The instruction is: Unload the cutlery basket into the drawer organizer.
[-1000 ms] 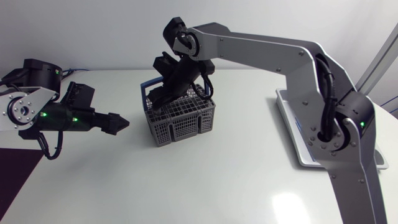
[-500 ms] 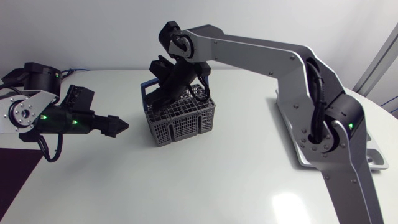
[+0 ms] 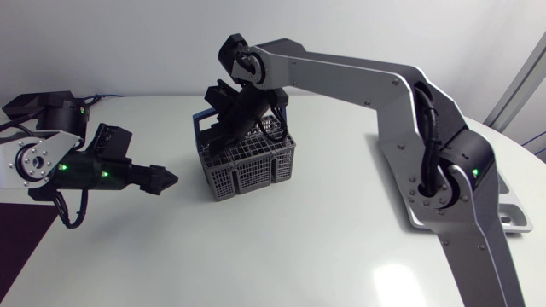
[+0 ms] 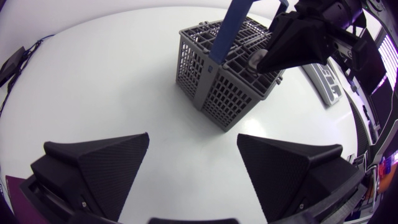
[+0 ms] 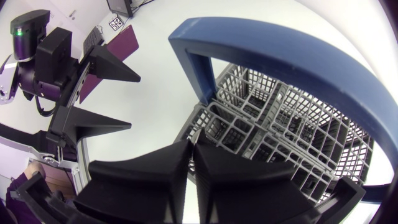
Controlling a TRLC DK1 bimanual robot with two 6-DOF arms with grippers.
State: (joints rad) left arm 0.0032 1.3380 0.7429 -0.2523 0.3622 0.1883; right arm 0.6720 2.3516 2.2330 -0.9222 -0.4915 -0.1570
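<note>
The grey wire cutlery basket (image 3: 249,164) with a blue handle (image 5: 292,56) stands at mid-table. My right gripper (image 3: 218,142) reaches down into its near-left part, just beside the handle. In the right wrist view its fingers (image 5: 155,174) are pressed together over the basket's cells. In the left wrist view a small silvery cutlery tip (image 4: 256,59) shows pinched at the right gripper (image 4: 266,57); the rest of that piece is hidden. My left gripper (image 3: 162,179) hovers left of the basket (image 4: 227,78), open and empty (image 4: 193,149). The white organizer tray (image 3: 399,183) lies at the right, partly behind my right arm.
Bare white tabletop lies between the left gripper and the basket and across the front. A dark purple mat (image 3: 21,230) sits at the table's left edge under my left arm.
My right gripper's fingers have shut inside the basket, and the arm has shifted slightly left. My left gripper has drifted a little lower and stays open.
</note>
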